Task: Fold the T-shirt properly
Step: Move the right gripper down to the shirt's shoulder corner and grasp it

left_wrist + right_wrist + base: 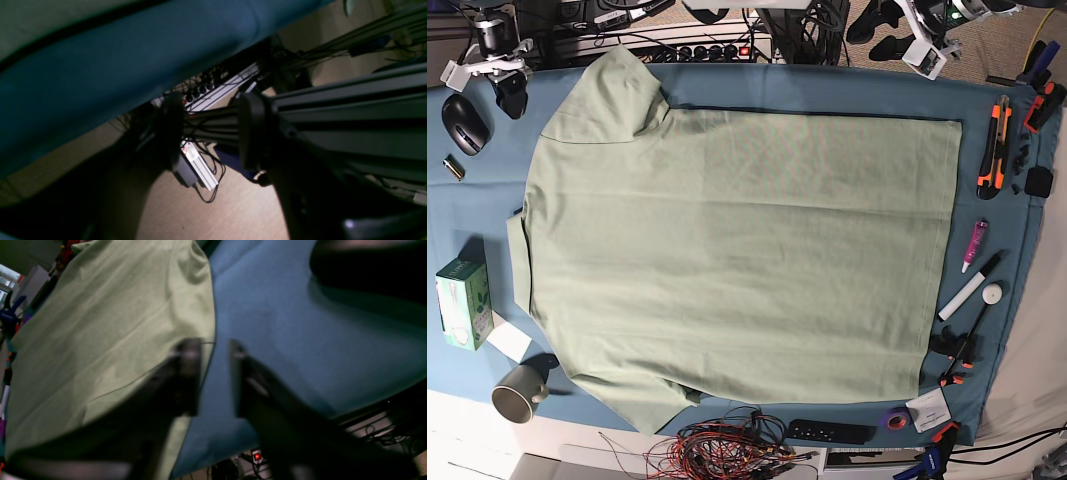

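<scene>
1. The right tool point(215, 373) is partly open, its two dark fingers point(186, 376) parted with blue cloth showing in the gap. It holds nothing. One finger sits over the edge of the shirt point(110, 333); the other is over bare cloth. Neither touches the fabric.
2. The left tool point(210, 133) is also parted, two dark fingers point(252, 133) apart with only cables and floor seen between them. It holds nothing and touches nothing.
3. In the base view the right tool point(507, 85) hangs by the table's top-left corner, just off the shirt's sleeve. The left tool point(897, 45) is beyond the table's far edge at the top right, well apart from the shirt point(737, 250).
4. There is one shirt, spread flat across the middle of the table point(997, 120), sleeves toward the left and hem toward the right.
5. On the cloth to the left lie one mouse point(464, 123), one green box point(464, 303) and one mug point(519, 391).
6. On the right strip are two orange knives point(999, 145) and one white marker point(967, 292), among small clamps too small to count.
7. A tangle of red wires point(727, 445) lies at the near edge.
</scene>
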